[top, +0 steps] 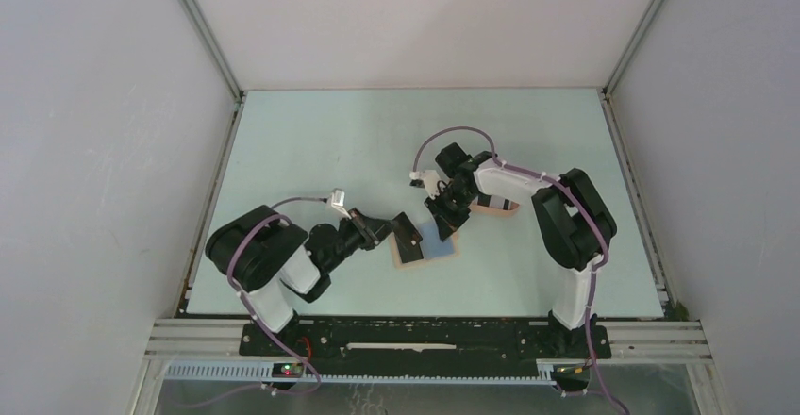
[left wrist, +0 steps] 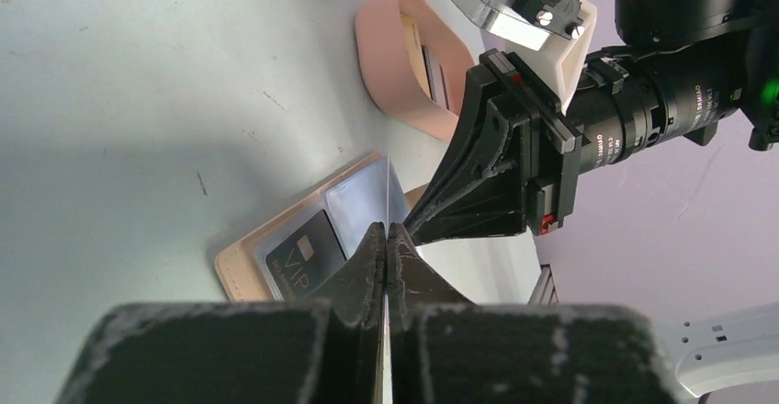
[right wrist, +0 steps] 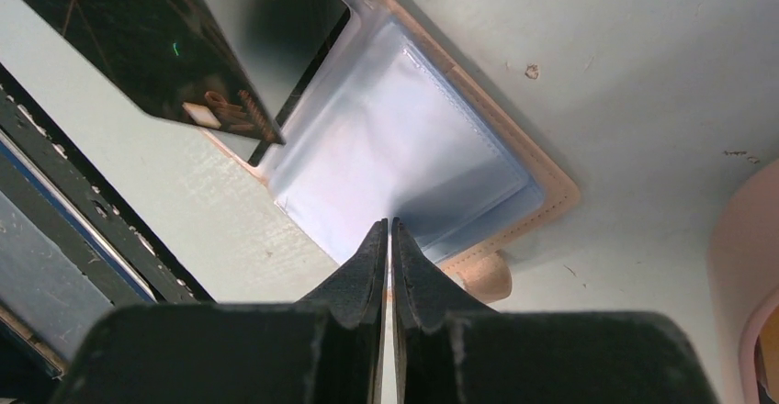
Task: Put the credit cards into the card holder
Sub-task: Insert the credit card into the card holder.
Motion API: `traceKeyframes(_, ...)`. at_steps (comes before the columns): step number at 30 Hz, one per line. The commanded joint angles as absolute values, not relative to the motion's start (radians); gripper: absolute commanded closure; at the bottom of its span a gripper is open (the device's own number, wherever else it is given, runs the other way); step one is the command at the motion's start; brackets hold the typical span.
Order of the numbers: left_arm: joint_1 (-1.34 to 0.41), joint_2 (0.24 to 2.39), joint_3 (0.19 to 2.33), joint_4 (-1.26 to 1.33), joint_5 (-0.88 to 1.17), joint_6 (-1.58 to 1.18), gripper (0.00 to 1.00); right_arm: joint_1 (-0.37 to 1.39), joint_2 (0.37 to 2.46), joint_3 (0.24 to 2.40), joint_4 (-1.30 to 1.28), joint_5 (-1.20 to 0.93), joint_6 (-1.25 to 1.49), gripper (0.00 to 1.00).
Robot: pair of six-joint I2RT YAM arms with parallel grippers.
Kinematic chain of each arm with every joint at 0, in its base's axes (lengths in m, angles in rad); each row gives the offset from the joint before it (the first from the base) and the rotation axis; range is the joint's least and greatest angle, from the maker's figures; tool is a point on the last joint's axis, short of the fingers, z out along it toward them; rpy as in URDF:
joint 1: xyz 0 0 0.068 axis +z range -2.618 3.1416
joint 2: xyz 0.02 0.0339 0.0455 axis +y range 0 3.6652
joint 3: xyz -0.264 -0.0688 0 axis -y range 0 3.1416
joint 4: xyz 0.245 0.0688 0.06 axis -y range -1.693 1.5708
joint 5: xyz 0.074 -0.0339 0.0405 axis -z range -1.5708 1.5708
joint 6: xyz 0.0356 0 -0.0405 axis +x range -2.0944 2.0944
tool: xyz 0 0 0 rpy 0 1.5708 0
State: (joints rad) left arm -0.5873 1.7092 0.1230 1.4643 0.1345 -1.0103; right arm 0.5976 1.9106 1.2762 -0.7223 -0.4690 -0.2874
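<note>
The tan card holder (top: 429,250) (left wrist: 241,262) (right wrist: 554,188) lies open on the table, its clear sleeves facing up. A black VIP credit card (left wrist: 303,257) (right wrist: 299,28) sits in one sleeve. My left gripper (top: 394,222) (left wrist: 387,230) is shut on another black credit card (right wrist: 129,37), which the left wrist view shows only as a thin edge (left wrist: 388,184) over the holder. My right gripper (top: 451,214) (right wrist: 387,225) is shut at the near edge of an empty clear sleeve (right wrist: 404,147), pinching it.
A peach-pink oval tray (top: 496,206) (left wrist: 390,73) (right wrist: 742,266) stands just behind the holder, with more cards (left wrist: 432,66) upright inside. The two grippers are close together over the holder. White walls surround the table.
</note>
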Motion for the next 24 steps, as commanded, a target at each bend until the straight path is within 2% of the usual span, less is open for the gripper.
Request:
traceKeyframes(1,-0.584,1.727,0.115,1.51,0.124,-1.054,1.0,0.602,1.931,1.318,-0.75,-0.446,-0.279,0.9)
traceKeyframes(24,-0.612,1.828,0.144,1.485,0.106,-1.13,1.0,0.604,1.946,1.328,-0.761,-0.438,-0.276,0.9)
